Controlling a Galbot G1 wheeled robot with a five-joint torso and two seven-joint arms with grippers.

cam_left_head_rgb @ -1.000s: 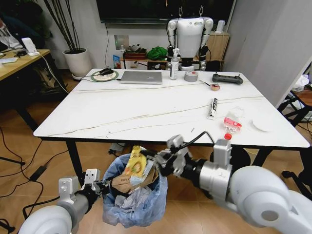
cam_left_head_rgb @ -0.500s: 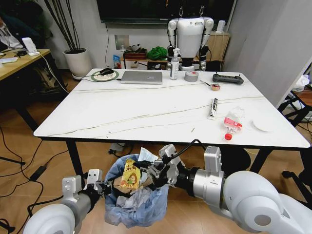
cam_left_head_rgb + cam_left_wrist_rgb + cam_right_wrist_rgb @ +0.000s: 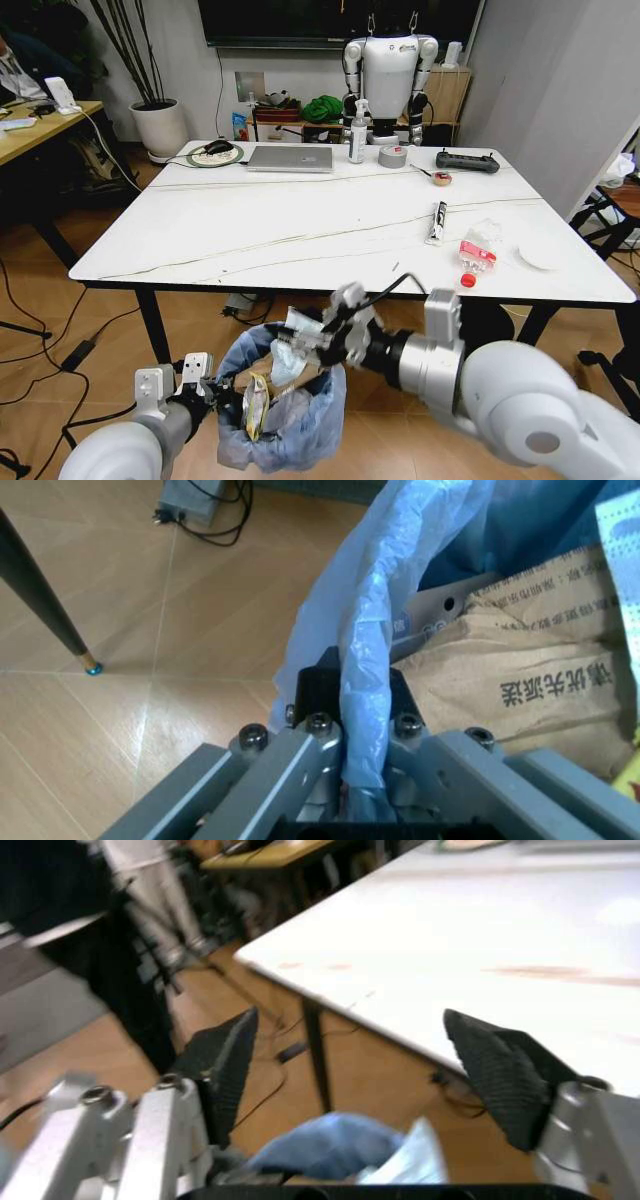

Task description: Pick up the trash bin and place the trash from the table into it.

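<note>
- Standing on a wooden floor (image 3: 60,300), the white veined counter (image 3: 300,235) carries a laptop (image 3: 290,158) and a red-labelled crushed bottle (image 3: 474,256).
- Trash bin (image 3: 300,425), blue-bagged and stuffed with cardboard (image 3: 530,682), stands on the floor by the counter's near edge.
- Left claw (image 3: 362,742) is clamped on the bag rim.
- Right claw (image 3: 365,1065) gapes wide, empty, above the bin.

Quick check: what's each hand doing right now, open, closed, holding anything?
Left hand: closed on the trash bin bag rim.
Right hand: open, empty, above the bin.
</note>
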